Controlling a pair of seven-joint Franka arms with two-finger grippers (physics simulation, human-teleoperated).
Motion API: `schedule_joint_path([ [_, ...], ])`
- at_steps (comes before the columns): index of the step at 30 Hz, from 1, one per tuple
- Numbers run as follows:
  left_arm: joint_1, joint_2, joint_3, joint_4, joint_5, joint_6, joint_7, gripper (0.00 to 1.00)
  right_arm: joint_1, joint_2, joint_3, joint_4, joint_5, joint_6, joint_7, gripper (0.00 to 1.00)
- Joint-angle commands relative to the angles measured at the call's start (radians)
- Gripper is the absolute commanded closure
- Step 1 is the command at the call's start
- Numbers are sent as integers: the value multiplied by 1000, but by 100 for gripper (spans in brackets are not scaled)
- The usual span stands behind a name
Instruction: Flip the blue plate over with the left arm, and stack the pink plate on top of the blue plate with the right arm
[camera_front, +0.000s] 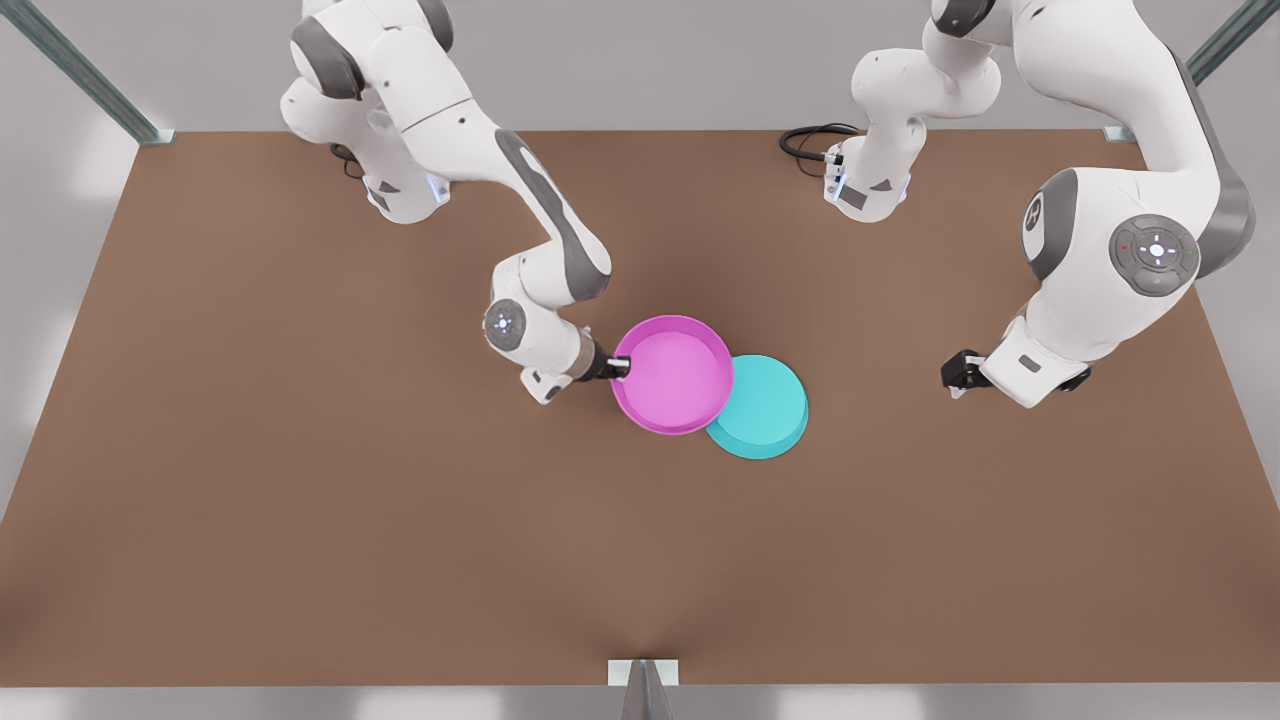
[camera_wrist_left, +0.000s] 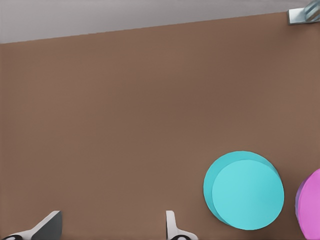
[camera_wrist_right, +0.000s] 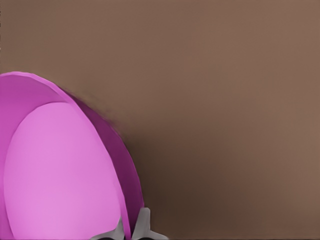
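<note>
The pink plate (camera_front: 672, 375) hangs rim-up, lifted over the table, and its right side overlaps the blue plate (camera_front: 765, 408) in the front view. My right gripper (camera_front: 620, 367) is shut on the pink plate's (camera_wrist_right: 60, 170) rim, on the side away from the blue plate; the right gripper (camera_wrist_right: 131, 227) pinches the rim wall between its fingers. The blue plate (camera_wrist_left: 245, 191) lies upside down on the table, flat base up. My left gripper (camera_front: 955, 378) waits open at the front view's right, well clear of both plates. The left gripper (camera_wrist_left: 113, 216) has bare table between its spread fingers.
The brown table (camera_front: 300, 480) stretches wide around the plates. Metal frame posts (camera_front: 645, 690) stand at its edges and corners. A black cable (camera_front: 812, 140) coils near the arm base at the back.
</note>
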Motion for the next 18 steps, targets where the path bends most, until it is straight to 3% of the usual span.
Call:
schedule_joint_path([
  [1, -1, 0, 0, -1, 0, 0, 0, 0, 13, 11, -5, 17, -9, -11, 15, 79],
  [3, 1, 0, 0, 0, 0, 0, 0, 0, 77, 45, -73, 57, 11, -34, 36, 79],
  [9, 1, 1, 0, -1, 0, 0, 0, 0, 81, 189, -96, 288, 11, -103, 140, 79],
  [18, 1, 1, 2, 0, -1, 0, 0, 0, 160, 318, -153, 463, 42, -128, 277, 79],
])
